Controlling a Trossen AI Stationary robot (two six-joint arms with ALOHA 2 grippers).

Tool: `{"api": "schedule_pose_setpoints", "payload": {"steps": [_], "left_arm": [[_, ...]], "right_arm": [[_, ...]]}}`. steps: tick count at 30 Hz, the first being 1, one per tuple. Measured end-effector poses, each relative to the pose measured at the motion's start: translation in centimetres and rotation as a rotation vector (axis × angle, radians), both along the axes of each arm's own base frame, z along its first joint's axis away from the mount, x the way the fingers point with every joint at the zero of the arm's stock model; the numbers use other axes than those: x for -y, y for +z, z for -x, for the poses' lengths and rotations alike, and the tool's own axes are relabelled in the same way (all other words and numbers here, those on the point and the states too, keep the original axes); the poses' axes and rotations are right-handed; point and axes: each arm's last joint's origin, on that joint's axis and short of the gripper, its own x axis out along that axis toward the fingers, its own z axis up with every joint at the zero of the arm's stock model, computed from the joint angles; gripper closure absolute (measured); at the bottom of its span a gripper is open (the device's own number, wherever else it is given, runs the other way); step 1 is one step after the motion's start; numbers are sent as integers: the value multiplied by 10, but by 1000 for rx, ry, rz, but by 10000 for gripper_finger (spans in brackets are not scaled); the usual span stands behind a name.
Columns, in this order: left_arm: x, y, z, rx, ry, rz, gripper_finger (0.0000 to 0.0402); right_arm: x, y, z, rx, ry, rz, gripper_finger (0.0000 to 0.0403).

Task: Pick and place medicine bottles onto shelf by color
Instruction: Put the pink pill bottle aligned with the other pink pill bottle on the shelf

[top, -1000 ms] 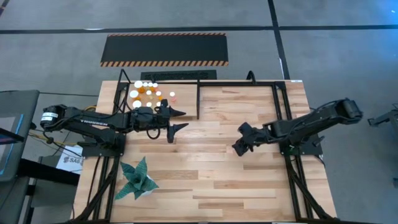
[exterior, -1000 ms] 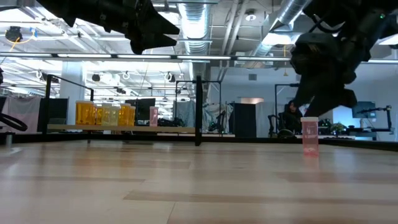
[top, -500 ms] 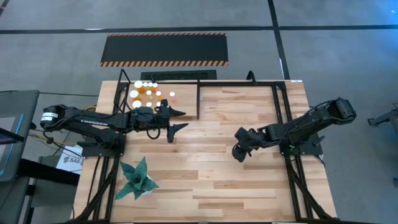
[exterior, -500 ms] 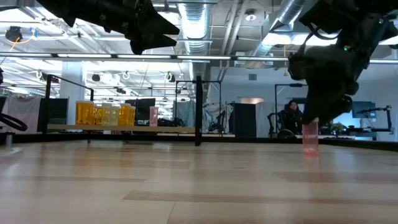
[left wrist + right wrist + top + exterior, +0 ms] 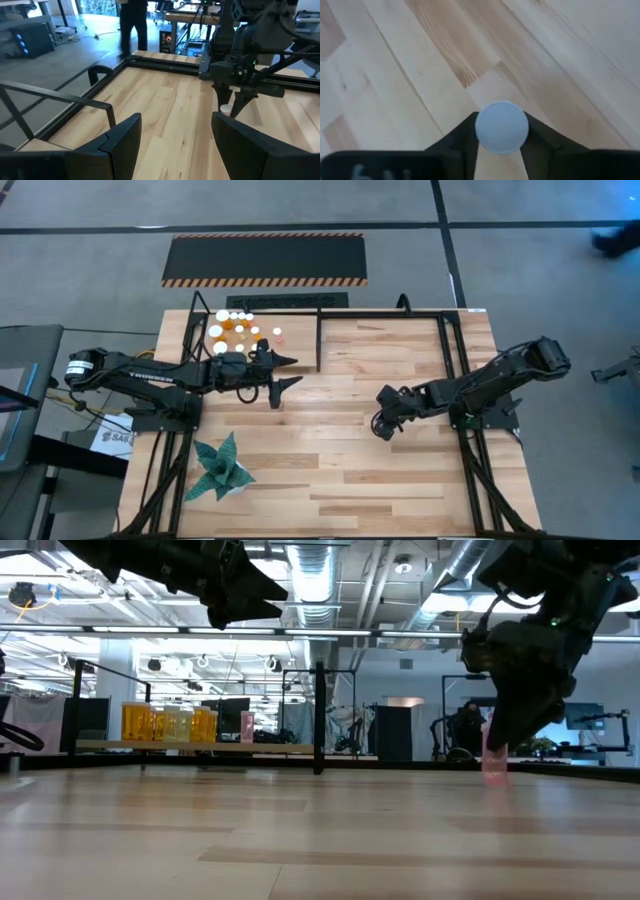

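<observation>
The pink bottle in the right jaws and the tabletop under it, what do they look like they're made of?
The pink bottle looks like see-through tinted plastic, since light passes through its body; its white cap looks matte plastic with a finely ridged edge. The tabletop looks like light wood, jointed strips with visible grain and a smooth finish.

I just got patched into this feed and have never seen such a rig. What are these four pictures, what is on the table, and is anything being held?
Two dark robot arms work at a light wooden table. One picture looks straight down, one looks level across the tabletop, and one comes from each arm's wrist. The right gripper, near the table's middle, has its jaws shut on a small pinkish-red bottle with a white round cap, standing on the wood. The left gripper waits with open jaws beside a cluster of orange and amber white-capped bottles at the far left corner. A green leafy plant sits near the front left. A black metal frame rims the far side.
</observation>
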Motion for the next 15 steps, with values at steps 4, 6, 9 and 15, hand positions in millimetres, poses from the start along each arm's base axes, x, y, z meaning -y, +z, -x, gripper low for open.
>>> {"api": "schedule_pose_setpoints", "payload": {"steps": [4, 6, 9, 15], "left_arm": [[0, 0, 0, -1, 0, 0, 173], [0, 0, 0, -1, 0, 0, 173], [0, 0, 0, -2, 0, 0, 173], [0, -1, 0, -7, 0, 0, 173]], "right_arm": [[0, 1, 1, 5, 0, -1, 301], [0, 2, 0, 13, -1, -3, 304], [0, 11, -4, 38, -2, -6, 289], [2, 48, -29, 148, 74, 52, 261]]}}
